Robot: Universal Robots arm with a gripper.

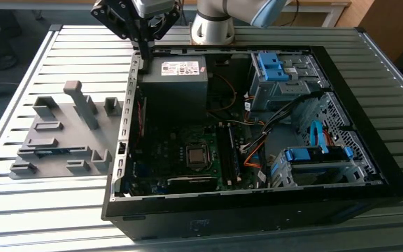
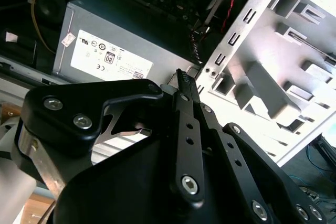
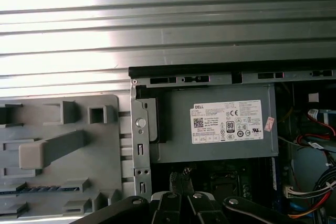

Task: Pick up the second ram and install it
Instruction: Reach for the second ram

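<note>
Black metal fingers of the gripper (image 1: 146, 55) are pressed together with nothing between them; in both wrist views their tips (image 3: 181, 177) meet. The gripper hangs over the rear corner of the open black tower computer case (image 1: 257, 210), at the exterior view's left. It is just above the sheet-metal edge beside the grey boxy power supply with a white label (image 1: 179, 79). Deeper in the case lies the green motherboard (image 1: 180, 142), with light-blue plastic drive brackets (image 1: 272, 65) toward the exterior view's right. Outside the case, on the silver slatted metal table (image 1: 48, 210), sits the grey blocky plastic holder tray (image 1: 61, 113). The second ram (image 1: 53, 151), a thin blue board stick, stands on its edge in one of the tray's slots, well apart from the gripper; the first wrist view shows it there too (image 3: 37, 188).
</note>
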